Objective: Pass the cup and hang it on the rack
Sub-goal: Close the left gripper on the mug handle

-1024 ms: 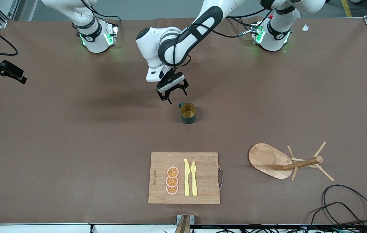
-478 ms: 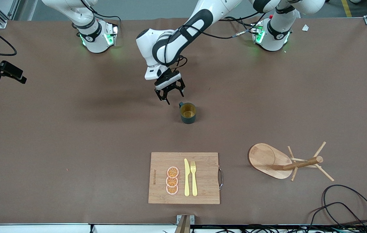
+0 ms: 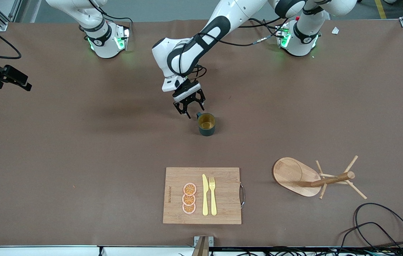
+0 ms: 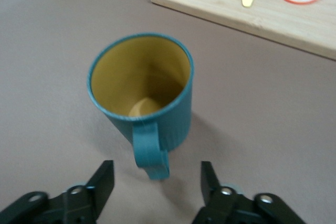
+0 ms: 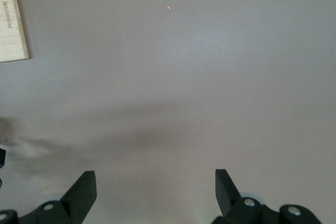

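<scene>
The dark teal cup (image 3: pixel 206 124) stands upright on the brown table, near its middle, and its yellowish inside shows. Its small handle (image 4: pixel 150 152) points toward my left gripper (image 3: pixel 194 111), which hangs low just beside the cup. That gripper is open, one fingertip (image 4: pixel 106 174) on each side of the handle's end, and neither touches it. The wooden rack (image 3: pixel 309 177) stands nearer the front camera, toward the left arm's end of the table. My right gripper (image 3: pixel 25 85) waits open over bare table at the right arm's end, holding nothing.
A bamboo cutting board (image 3: pixel 222 195) lies near the front edge, with orange slices (image 3: pixel 189 198), a yellow knife (image 3: pixel 205 195) and a fork (image 3: pixel 212 195) on it. Black cables (image 3: pixel 375 227) coil at the front corner past the rack.
My left gripper has come down and closer to the cup's handle, and its fingers have narrowed. The cup and the right arm have stayed put.
</scene>
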### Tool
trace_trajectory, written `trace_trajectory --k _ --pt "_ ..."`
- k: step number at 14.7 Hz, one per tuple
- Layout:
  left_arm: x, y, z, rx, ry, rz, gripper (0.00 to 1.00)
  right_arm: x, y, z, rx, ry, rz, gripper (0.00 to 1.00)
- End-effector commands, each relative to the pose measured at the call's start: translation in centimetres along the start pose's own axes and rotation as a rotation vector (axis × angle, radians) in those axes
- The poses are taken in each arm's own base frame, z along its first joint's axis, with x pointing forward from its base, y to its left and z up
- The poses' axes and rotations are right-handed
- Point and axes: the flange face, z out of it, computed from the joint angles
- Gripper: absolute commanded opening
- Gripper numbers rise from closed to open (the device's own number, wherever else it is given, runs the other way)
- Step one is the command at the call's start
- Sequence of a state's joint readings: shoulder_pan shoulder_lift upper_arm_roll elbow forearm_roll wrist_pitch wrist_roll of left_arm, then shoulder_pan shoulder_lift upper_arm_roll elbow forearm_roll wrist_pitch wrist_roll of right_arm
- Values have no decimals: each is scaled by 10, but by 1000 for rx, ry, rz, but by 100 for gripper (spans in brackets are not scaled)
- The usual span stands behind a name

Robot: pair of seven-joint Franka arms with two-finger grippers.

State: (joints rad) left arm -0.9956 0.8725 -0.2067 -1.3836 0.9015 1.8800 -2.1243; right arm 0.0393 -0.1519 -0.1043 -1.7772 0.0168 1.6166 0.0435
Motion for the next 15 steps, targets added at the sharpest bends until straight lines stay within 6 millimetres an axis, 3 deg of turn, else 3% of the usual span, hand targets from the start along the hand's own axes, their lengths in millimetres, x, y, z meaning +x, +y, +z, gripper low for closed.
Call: trace_trajectory --k 1,5,6,7,11,12,13,15 --pt "13 1 2 15 21 -22 68 -7 -4 -5 3 13 -5 100" --pt "12 0 4 18 24 -19 48 -10 -19 -7 -2 3 -32 100" --pt "12 0 4 17 25 -19 41 -11 -21 -7 -3 -1 -37 100" --pt "13 1 4 16 25 -18 27 -11 -24 -7 -6 -1 -41 100" --pt "20 2 -1 11 21 -30 0 -13 -32 -7 -9 -7 -55 100" --pt "28 4 -8 2 19 -35 0 -14 -32 -7 -9 -9 -55 100" --pt "56 6 -6 8 5 -72 0 -14 -32 -7 -9 -9 -55 100" --pt "110 8 -21 -8 -42 -128 0 -14 -29 -7 -9 -10 -50 100"
